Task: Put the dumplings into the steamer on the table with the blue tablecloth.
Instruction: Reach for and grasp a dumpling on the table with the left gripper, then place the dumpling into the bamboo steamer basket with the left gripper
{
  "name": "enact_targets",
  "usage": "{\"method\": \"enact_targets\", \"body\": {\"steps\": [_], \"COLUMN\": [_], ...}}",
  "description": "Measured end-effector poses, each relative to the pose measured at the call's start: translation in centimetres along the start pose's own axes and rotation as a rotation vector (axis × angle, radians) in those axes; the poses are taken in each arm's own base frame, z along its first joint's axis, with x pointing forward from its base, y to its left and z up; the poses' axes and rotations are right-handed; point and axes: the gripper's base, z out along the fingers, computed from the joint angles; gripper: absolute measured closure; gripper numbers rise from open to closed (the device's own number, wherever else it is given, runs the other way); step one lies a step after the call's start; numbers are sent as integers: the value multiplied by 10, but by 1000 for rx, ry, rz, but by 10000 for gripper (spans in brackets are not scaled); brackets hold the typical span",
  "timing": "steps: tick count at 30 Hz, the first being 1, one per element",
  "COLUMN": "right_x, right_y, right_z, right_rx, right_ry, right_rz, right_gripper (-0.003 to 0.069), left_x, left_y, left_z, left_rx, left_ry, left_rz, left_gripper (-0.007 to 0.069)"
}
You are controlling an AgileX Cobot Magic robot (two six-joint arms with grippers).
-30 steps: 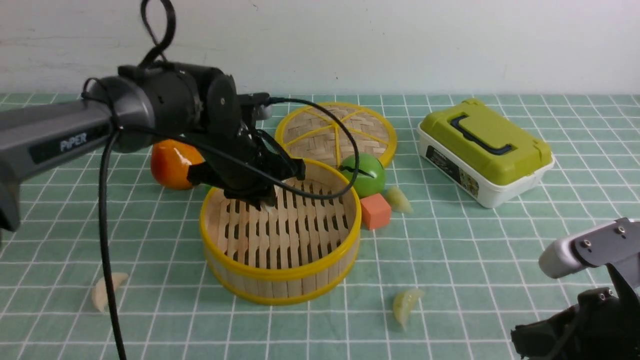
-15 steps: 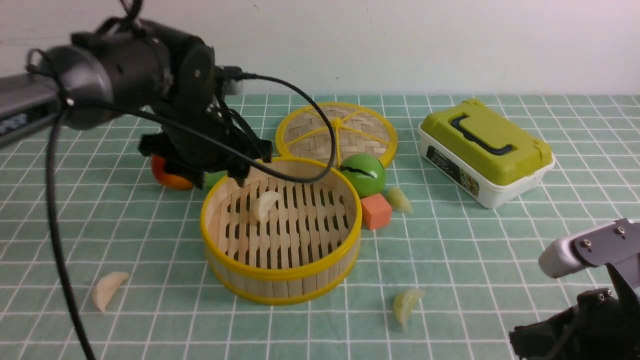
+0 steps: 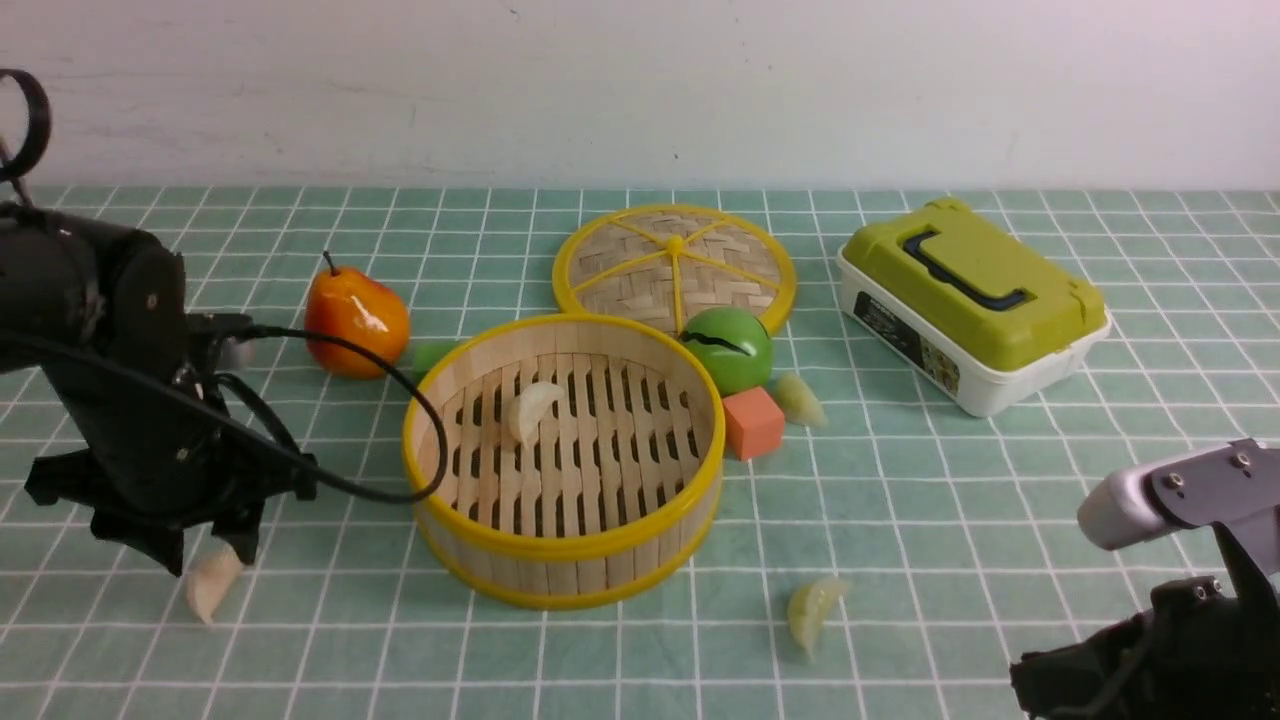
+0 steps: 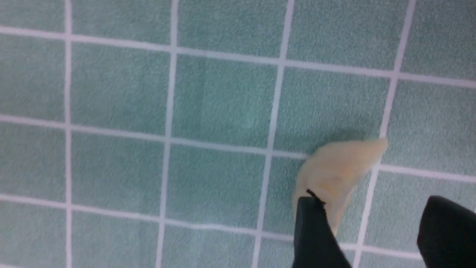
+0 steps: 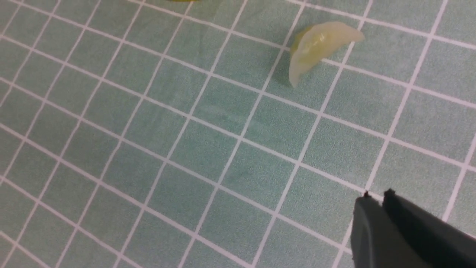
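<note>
On the blue tablecloth [image 3: 900, 520], the left gripper [image 4: 370, 208] hangs open over a cream dumpling [image 4: 338, 167] near the front edge; another dumpling [image 3: 530, 408] lies in the steamer [image 3: 560, 585]. The right gripper [image 5: 375, 195] is closed, empty.

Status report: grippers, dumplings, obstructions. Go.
Left gripper open over cream dumpling on cloth. Right gripper shut, empty. White dumpling in steamer; near green dumpling, far green dumpling outside. Pink cube beside far one.
</note>
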Motion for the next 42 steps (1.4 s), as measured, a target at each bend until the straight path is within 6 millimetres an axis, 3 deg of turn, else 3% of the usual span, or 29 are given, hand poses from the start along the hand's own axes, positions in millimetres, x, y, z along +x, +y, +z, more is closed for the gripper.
{"method": "enact_targets", "body": {"steps": [4,10,20,22,24,28,31,35,37,42], "right_x": [0,0,0,0,0,-1,-1,-1,-1,-1], "right_y": [0,0,0,0,0,0,0,0,0,0], "right_z": [0,0,0,0,0,0,0,0,0,0], "right_rx": [-1,-1,-1,-1,0,1,0,0,0,0], "right_ry": [-1,-1,-1,-1,-3,-6,-7,-7,-7,-6], "right_rz": [2,3,3,3,3,3,5,5,5,5], "right_gripper": [607,602,589,587,585,584,584,582,578,573], "left_x": [-2,-3,-4,-7,-15,-18,-15,-12,-13,-14], "left_y": [-1,2,1,-4,-14,-49,-80,-108,-124,-136], "left_z": [10,26,21,2,-33,-96,-117,-106,-80,-30], "left_rx": [-4,-57,-39,-3,60,216,305,337,322,269], "left_ry": [-9,10,-4,-47,-144,-299,-336,-308,-264,-180], "left_rz": [4,-17,-56,-72,-65,-9,43,94,126,158], "left_gripper": [290,404,453,453,454,454,454,454,454,454]}}
